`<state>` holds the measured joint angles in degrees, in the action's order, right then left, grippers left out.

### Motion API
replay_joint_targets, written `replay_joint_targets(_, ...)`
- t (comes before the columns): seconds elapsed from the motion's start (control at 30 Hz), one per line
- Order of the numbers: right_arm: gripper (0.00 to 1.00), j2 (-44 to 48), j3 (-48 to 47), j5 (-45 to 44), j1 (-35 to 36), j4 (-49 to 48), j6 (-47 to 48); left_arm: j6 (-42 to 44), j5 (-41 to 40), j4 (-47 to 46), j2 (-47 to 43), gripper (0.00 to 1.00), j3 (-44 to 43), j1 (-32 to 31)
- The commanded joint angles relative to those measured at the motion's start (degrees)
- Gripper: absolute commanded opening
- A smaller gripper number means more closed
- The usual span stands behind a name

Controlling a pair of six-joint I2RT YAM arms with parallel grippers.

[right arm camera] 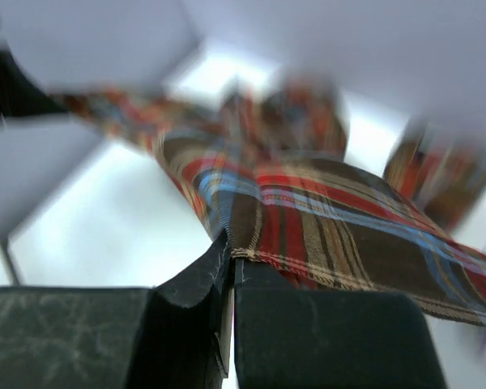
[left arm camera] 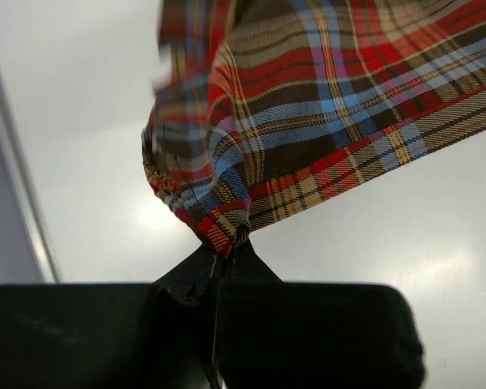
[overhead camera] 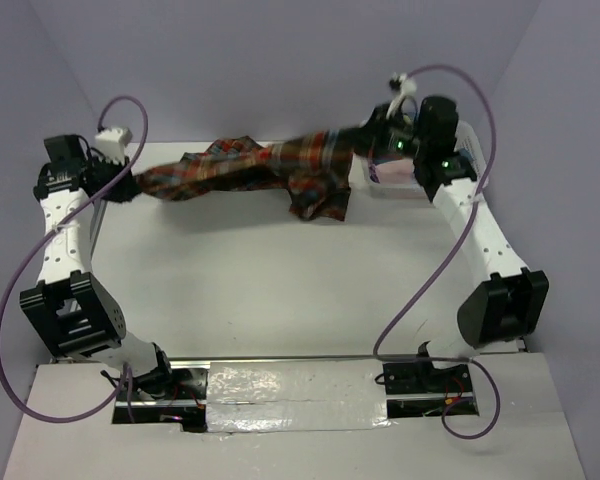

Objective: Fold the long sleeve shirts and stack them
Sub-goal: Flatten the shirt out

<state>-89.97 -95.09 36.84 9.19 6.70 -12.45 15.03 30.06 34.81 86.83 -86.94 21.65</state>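
Looking from the top, both arms reach to the table's [overhead camera: 280,280] far side, elbows bent, with the shirt [overhead camera: 270,165] stretched between them. The left gripper [overhead camera: 130,186] pinches one end and the right gripper [overhead camera: 365,140] the other. Left wrist cam: jaws clamped tight on a plaid corner. Right wrist cam, kinda blurry: jaws closed on a hem edge.

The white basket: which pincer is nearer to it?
Right. The right pincer grips the plaid shirt right by the basket; the left pincer holds the shirt's other end, far across the table.
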Motion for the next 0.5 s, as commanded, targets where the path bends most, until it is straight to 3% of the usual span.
replay_joint_targets(0.0,0.0,9.4,15.4,0.1,2.8,4.3,10.7,9.0,-8.3,8.7,-2.5,0.0,7.2,1.4)
replay_joint_targets(0.13,0.0,22.1,34.7,-3.2,9.1,11.2,14.2,14.9,-13.1,15.2,-3.4,0.0,19.0,4.2)
replay_joint_targets(0.23,0.0,27.0,40.1,-8.3,13.0,16.8,14.9,16.2,-17.2,14.7,-3.9,0.0,25.1,5.2)
replay_joint_targets(0.37,0.0,30.4,38.1,-18.3,13.1,15.9,14.3,13.5,-15.4,13.4,-2.5,0.0,23.1,5.5)
replay_joint_targets(0.43,0.0,27.8,31.6,-21.4,9.9,14.7,14.6,10.6,-10.9,14.1,-0.6,0.0,16.1,4.5)
replay_joint_targets(0.47,0.0,25.7,28.2,-20.4,4.5,14.5,14.0,9.7,-9.8,14.5,1.4,0.0,13.1,3.9)
